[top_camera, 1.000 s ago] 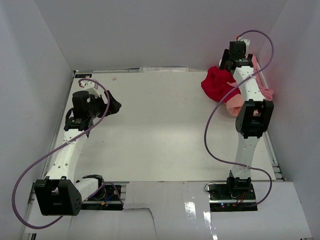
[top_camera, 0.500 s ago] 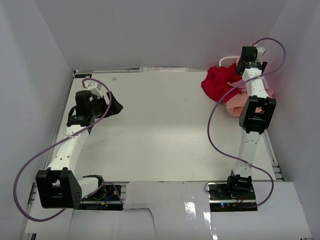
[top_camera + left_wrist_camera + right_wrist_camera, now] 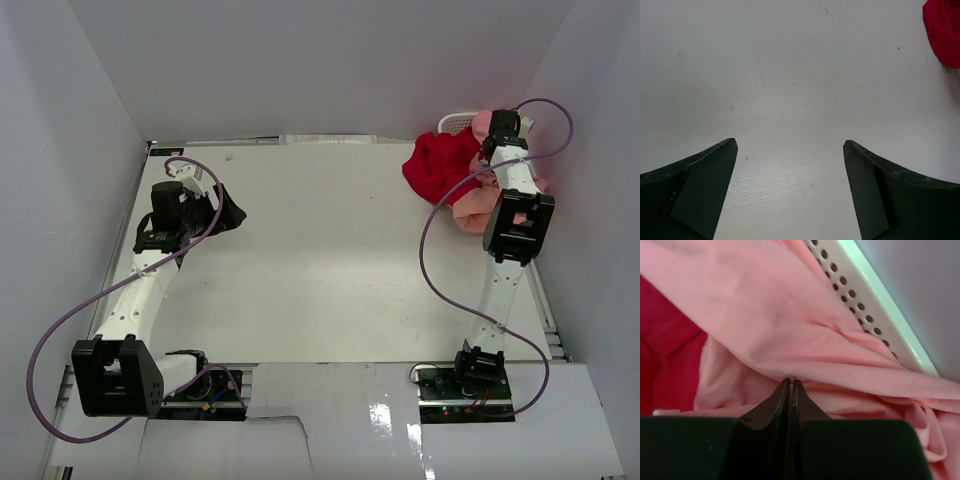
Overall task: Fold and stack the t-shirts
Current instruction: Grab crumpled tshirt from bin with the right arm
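The t-shirts lie heaped at the table's far right corner. The deep red one spills onto the table, and its edge shows in the left wrist view. A pale peach one lies beside my right arm. The pink one is bunched at my right gripper. In the right wrist view that gripper is shut, its tips pinching a fold of the pink shirt, with red cloth to the left. My left gripper hovers open over bare table, holding nothing.
A white perforated basket stands under the shirts in the far right corner; its rim runs just beyond the pink cloth. White walls enclose the table on three sides. A purple cable loops from each arm.
My right gripper has come down and shut on the pink shirt, which now shows bunched up at it. The left arm shifted slightly, then held still, staying open.
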`<act>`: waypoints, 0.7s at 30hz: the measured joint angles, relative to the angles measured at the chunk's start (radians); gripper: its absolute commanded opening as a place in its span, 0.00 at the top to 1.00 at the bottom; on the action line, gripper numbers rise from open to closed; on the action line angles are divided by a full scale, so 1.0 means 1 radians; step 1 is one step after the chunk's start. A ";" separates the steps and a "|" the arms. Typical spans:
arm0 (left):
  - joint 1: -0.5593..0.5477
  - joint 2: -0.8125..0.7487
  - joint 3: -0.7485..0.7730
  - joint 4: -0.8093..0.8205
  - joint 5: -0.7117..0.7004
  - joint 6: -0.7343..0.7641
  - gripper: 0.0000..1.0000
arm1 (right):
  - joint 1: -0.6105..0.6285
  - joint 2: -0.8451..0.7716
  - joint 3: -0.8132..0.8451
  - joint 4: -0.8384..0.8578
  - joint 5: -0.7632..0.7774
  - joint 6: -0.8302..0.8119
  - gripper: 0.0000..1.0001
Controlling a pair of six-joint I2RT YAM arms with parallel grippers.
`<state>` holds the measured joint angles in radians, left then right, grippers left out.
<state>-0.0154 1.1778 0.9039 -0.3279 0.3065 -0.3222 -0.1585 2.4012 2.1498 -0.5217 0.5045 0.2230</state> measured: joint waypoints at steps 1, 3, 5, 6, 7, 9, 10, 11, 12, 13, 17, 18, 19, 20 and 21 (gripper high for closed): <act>0.000 0.000 0.000 0.000 0.000 0.000 0.02 | -0.002 -0.007 -0.002 0.005 -0.017 -0.002 0.92; 0.000 -0.001 0.000 0.000 0.000 0.000 0.02 | 0.002 -0.041 -0.032 0.026 -0.051 -0.008 0.92; 0.000 -0.003 0.000 0.000 0.000 0.000 0.02 | 0.012 -0.089 -0.055 0.028 -0.096 -0.019 0.92; 0.000 -0.004 0.000 0.000 0.000 0.000 0.02 | 0.018 -0.114 -0.053 0.031 -0.134 -0.022 0.92; 0.000 -0.004 0.000 0.000 0.000 0.000 0.02 | 0.025 -0.143 -0.049 0.032 -0.175 -0.023 0.92; 0.000 -0.008 0.000 0.000 0.000 0.000 0.02 | 0.037 -0.199 -0.018 0.026 -0.282 -0.021 0.92; 0.000 -0.009 0.000 0.000 0.000 0.000 0.02 | 0.043 -0.230 0.001 0.027 -0.338 -0.020 0.92; 0.000 -0.010 0.000 0.000 0.000 0.000 0.02 | 0.049 -0.262 0.013 0.028 -0.396 -0.019 0.92; 0.000 -0.010 0.000 0.000 0.000 0.000 0.02 | 0.054 -0.301 0.019 0.028 -0.459 -0.016 0.92; 0.000 -0.011 0.000 0.000 0.000 0.000 0.02 | 0.060 -0.337 0.019 0.027 -0.511 -0.012 0.92; 0.000 -0.012 0.000 0.000 0.000 0.000 0.02 | 0.092 -0.500 0.019 0.023 -0.749 0.010 0.92; 0.000 -0.013 0.000 0.000 0.000 0.000 0.02 | 0.106 -0.537 0.019 0.022 -0.804 0.011 0.92; 0.000 -0.014 0.000 0.000 0.000 0.000 0.02 | 0.124 -0.567 0.019 0.020 -0.851 0.013 0.92; 0.000 -0.016 0.000 0.000 0.000 0.000 0.02 | 0.149 -0.593 0.021 0.013 -0.903 0.014 0.92; 0.000 -0.018 0.000 0.000 0.000 0.000 0.02 | 0.178 -0.613 0.024 0.001 -0.966 0.019 0.92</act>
<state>-0.0154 1.1599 0.9035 -0.3279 0.3069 -0.3222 0.0196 1.7882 2.1742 -0.5205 -0.4614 0.2417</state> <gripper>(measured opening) 0.979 0.088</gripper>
